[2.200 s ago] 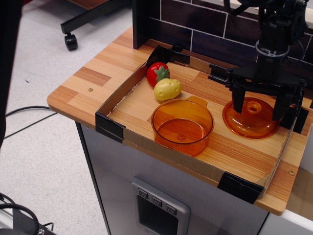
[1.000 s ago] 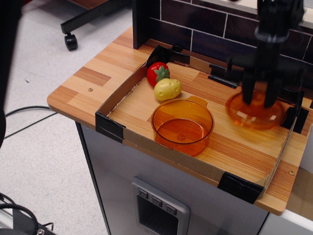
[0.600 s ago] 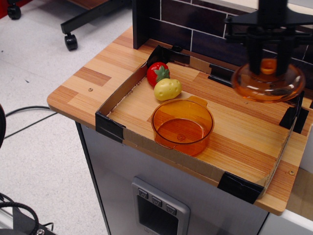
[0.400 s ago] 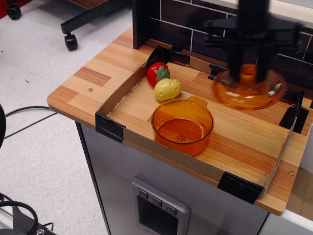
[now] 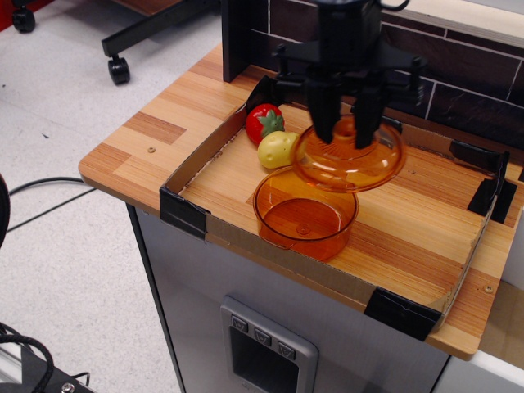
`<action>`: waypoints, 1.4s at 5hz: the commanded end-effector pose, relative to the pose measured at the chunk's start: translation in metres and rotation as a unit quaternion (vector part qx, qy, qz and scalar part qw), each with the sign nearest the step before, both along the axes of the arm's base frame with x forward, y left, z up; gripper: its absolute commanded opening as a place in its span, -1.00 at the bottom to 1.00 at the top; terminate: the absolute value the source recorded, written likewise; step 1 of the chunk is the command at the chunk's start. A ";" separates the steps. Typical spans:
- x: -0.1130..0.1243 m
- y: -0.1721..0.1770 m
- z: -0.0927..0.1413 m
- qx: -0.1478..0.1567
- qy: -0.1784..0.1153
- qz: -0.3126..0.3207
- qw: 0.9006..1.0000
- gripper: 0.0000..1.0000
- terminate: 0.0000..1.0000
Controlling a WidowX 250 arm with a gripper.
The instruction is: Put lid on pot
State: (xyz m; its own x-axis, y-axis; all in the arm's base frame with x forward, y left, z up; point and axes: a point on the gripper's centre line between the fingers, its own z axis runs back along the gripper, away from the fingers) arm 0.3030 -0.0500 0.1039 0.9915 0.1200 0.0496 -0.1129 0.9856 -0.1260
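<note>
I've swung the claw (image 5: 347, 131), clamped on the domed translucent orange lid's (image 5: 350, 155) knob, leftward nearly over the straight-sided translucent orange pot (image 5: 304, 214).

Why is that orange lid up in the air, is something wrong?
Nothing stands out. The gripper holds the lid by its knob above the pot, not yet on it. The pot sits upright and empty.

translucent orange lid (image 5: 350, 160), orange pot (image 5: 304, 214), red strawberry (image 5: 264, 123), yellow potato (image 5: 277, 149)

The gripper (image 5: 344, 131) grips the lid (image 5: 350, 160) by its knob, hanging above the far right rim of the pot (image 5: 304, 214), near a potato (image 5: 277, 149) and strawberry (image 5: 264, 123).
</note>
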 end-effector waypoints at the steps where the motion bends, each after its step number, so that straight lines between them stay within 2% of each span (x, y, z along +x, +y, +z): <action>1: 0.007 0.026 -0.001 0.015 -0.027 -0.010 0.999 -1.00 -1.00; 2: 0.001 0.030 -0.012 0.027 -0.035 -0.028 0.999 -1.00 -1.00; 4: -0.004 0.024 -0.029 0.047 -0.018 -0.042 0.998 -1.00 -1.00; 7: -0.017 0.013 -0.043 0.062 -0.012 -0.065 0.996 -1.00 -1.00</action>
